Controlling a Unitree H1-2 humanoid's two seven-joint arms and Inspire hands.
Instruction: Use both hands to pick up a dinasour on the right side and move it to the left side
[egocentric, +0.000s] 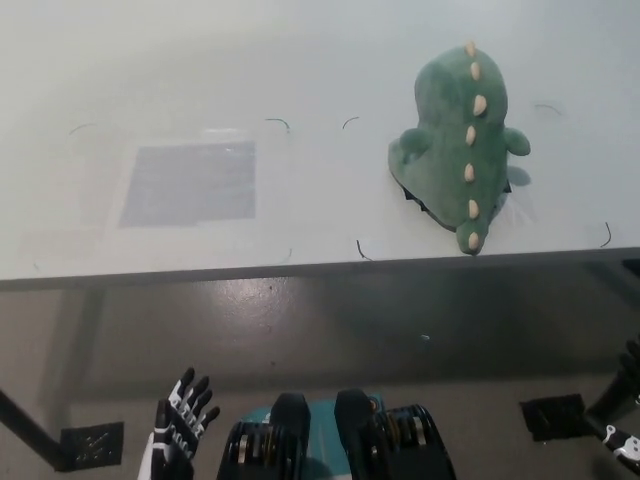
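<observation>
I see the green plush dinosaur (460, 150) lying belly down on the right part of the white table (330, 60), its cream spines running toward me and its tail end close to the near edge. To the left sits a grey rectangular patch (190, 182), which I take as the drop zone. My white left hand (180, 420) hangs low, below the table's near edge at lower left, fingers spread apart and holding nothing. My right hand (630, 400) barely shows at the right border; I cannot tell how its fingers stand. I judge nothing has started: both hands must rise and flank the toy, since it is soft and wide.
</observation>
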